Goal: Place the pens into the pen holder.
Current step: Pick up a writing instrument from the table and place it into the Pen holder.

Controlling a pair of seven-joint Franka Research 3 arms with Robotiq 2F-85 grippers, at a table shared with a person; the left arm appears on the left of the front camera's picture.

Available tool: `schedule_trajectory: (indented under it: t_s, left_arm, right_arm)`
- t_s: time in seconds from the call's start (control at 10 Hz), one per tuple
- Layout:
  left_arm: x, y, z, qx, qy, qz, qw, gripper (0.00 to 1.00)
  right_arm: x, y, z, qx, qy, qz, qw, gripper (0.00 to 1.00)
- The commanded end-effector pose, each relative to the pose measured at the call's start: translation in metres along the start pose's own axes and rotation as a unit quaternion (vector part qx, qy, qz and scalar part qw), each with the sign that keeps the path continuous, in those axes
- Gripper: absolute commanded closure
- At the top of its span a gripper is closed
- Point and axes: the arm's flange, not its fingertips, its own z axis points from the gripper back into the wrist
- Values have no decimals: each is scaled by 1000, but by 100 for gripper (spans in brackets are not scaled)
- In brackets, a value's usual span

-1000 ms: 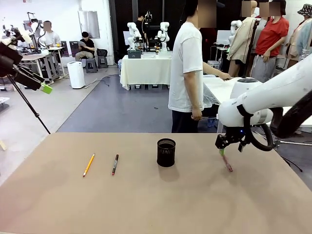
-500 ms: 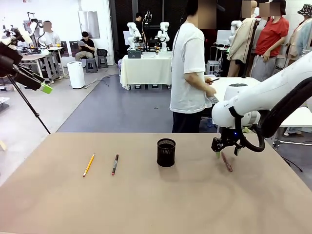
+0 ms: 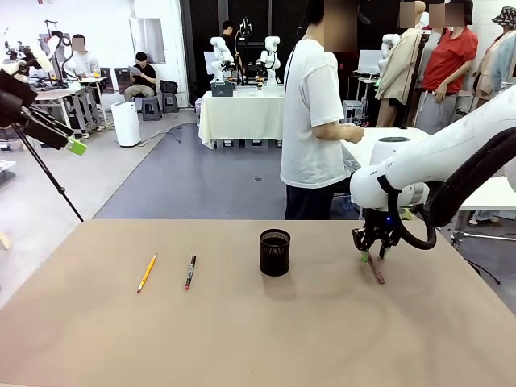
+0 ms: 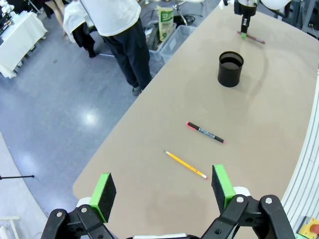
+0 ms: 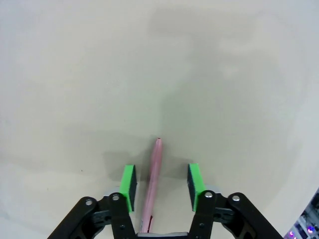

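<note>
A pink pen (image 5: pixel 152 184) lies flat on the table at the right (image 3: pixel 375 269). My right gripper (image 3: pixel 372 254) is down over its far end, with a green pad on each side of the pen (image 5: pixel 159 181) and a narrow gap left on both sides. The black mesh pen holder (image 3: pixel 275 252) stands upright mid-table, also seen from above (image 4: pixel 230 68). To its left lie a yellow pencil (image 3: pixel 147 272) and a dark pen with red ends (image 3: pixel 190 272), side by side and apart. High off the table's left end, my left gripper (image 4: pixel 162 186) hangs open and holds nothing.
A person in a white shirt (image 3: pixel 313 121) stands just beyond the table's far edge, hands off the table. A black tripod leg (image 3: pixel 48 177) slants past the far left corner. Bare brown tabletop (image 3: pixel 258 339) stretches across the near side.
My right gripper has shifted a little left and down onto the pink pen's far end, and its jaws have narrowed around the pen. The left arm has not moved.
</note>
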Motion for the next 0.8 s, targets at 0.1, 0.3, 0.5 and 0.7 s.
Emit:
schedule_trajectory:
  t_s: [0.1,0.3,0.5,0.7]
  left_arm:
    - [-2,0,0,-3,-7,-2,1000,0]
    - [-2,0,0,-3,-7,-2,1000,0]
    - [-2,0,0,-3,-7,-2,1000,0]
    - [-2,0,0,-3,-7,-2,1000,0]
  right_arm:
    - [8,0,-7,9,8,-18,1000,100]
    - [7,1,-9,14,9,-23,1000,100]
    - [7,-1,-6,20,11,-23,999,100]
    - [3,-2,2,28,5,-24,999,100]
